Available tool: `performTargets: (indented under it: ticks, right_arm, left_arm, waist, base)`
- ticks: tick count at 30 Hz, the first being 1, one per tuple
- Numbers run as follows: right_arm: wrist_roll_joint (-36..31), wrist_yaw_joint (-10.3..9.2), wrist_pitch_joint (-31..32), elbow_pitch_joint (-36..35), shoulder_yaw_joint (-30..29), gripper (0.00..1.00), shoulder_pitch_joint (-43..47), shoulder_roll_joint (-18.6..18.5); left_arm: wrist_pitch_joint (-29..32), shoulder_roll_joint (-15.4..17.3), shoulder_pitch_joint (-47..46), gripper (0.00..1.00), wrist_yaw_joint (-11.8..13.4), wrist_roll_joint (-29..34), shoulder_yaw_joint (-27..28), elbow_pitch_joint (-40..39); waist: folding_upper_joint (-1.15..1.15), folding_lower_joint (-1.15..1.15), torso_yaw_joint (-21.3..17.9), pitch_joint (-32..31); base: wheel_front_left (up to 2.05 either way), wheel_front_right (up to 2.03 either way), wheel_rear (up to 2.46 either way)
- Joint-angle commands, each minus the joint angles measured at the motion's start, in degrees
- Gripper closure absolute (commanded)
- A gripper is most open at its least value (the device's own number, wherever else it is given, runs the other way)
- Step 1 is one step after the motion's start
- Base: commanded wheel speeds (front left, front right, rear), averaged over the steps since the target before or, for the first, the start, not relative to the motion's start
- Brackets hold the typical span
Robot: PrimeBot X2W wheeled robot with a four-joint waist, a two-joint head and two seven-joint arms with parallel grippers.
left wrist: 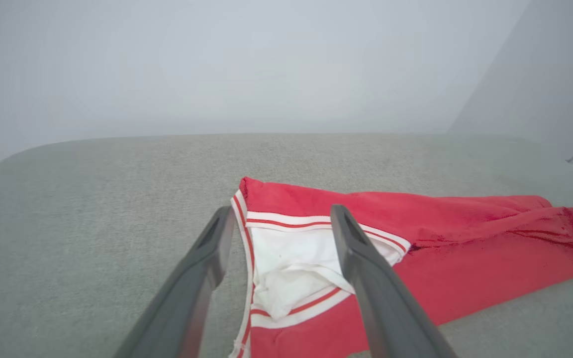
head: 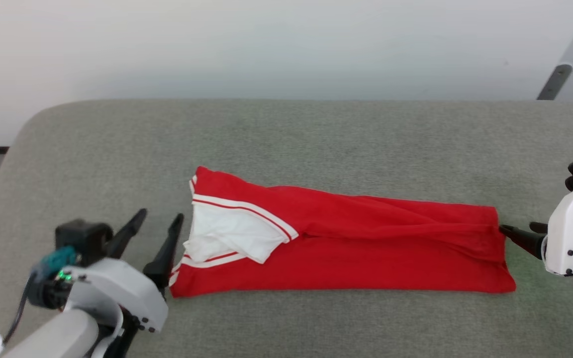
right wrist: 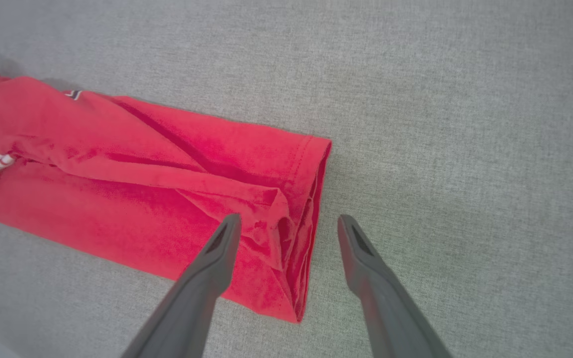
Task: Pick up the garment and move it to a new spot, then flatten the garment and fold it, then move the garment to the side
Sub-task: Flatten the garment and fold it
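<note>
Looking down on a wide grey-green woven fabric surface (head: 316, 129). At centre lies the red jersey shirt (head: 356, 248), folded into a long strip running 9 to 3 o'clock. Its white sleeve with striped trim is at the 9 o'clock end, its hem at 3. My left gripper (head: 161, 215) sits at 8 o'clock, just beside the sleeve end, fingers spread, holding nothing. My right gripper (head: 516, 227) sits at 3 o'clock, tips at the hem, fingers spread, empty.
</note>
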Motion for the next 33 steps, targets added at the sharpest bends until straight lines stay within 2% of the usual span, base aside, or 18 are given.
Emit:
performTargets:
  ticks: [1, 7, 11, 19, 20, 24, 25, 26, 33]
  right_arm:
    - [-0.6, -0.05, 0.5, 0.7, -1.0, 0.0, 0.9, 0.5]
    - [-2.8, -0.05, 2.7, 3.7, -4.9, 0.0, 0.8, 1.8]
    - [-4.4, -0.05, 4.0, 5.6, -7.1, 0.0, 0.5, 2.8]
    - [-7.7, -0.05, 5.6, 9.5, -10.2, 0.0, -0.1, 5.6]
    - [-9.0, -0.05, 5.5, 10.7, -10.6, 0.0, -0.1, 6.4]
    - [-10.4, -0.05, 6.4, 13.0, -10.9, 0.0, 0.2, 8.1]
    - [-10.5, -0.05, 6.8, 13.4, -10.9, 0.56, 0.3, 8.5]
    - [-10.5, -0.05, 7.3, 13.6, -10.8, 1.0, 0.5, 8.8]
    - [-9.4, -0.06, 10.0, 12.1, -12.1, 1.0, 0.4, 8.4]
  left_arm:
    - [-3.0, -0.3, 1.6, 0.0, 0.7, 1.5, 0.6, 0.4]
    - [-7.5, -3.9, 5.1, 0.0, 1.6, 5.2, 5.0, 0.8]
    - [-7.6, -8.6, 8.4, 0.0, 0.8, 10.5, 13.0, 0.0]
    - [-7.6, -18.5, 15.6, 0.0, -5.3, 20.5, 26.8, 1.4]
    - [-7.6, -20.8, 16.6, 0.0, -7.1, 22.3, 29.2, 2.0]
    - [-7.6, -24.5, 17.2, 0.0, -10.4, 25.5, 33.1, 3.1]
    - [-7.6, -25.4, 17.4, 0.0, -11.0, 26.0, 34.0, 3.4]
    - [-7.6, -26.2, 17.6, 0.0, -11.8, 26.6, 34.8, 3.6]
    - [-7.6, -30.5, 18.4, 0.0, -15.4, 30.8, 40.7, 4.7]
  waist:
    - [0.0, 0.0, 1.1, 0.0]
    - [0.0, 0.0, 3.8, 1.2]
    - [0.0, 0.0, 5.7, 2.6]
    - [0.0, 0.0, 8.6, 4.9]
    - [0.0, 0.0, 9.2, 5.4]
    - [0.0, 0.0, 10.1, 6.3]
    - [0.0, 0.0, 10.2, 6.6]
    - [0.0, 0.0, 10.3, 6.7]
    - [0.0, 0.0, 10.1, 7.5]
  base:
    - [0.0, 0.0, 0.0]
    - [0.0, 0.0, 0.0]
    - [0.0, 0.0, 0.0]
    - [0.0, 0.0, 0.0]
    - [0.0, 0.0, 0.0]
    - [0.0, 0.0, 0.0]
    - [0.0, 0.0, 0.0]
    - [0.0, 0.0, 0.0]
    - [0.0, 0.0, 0.0]
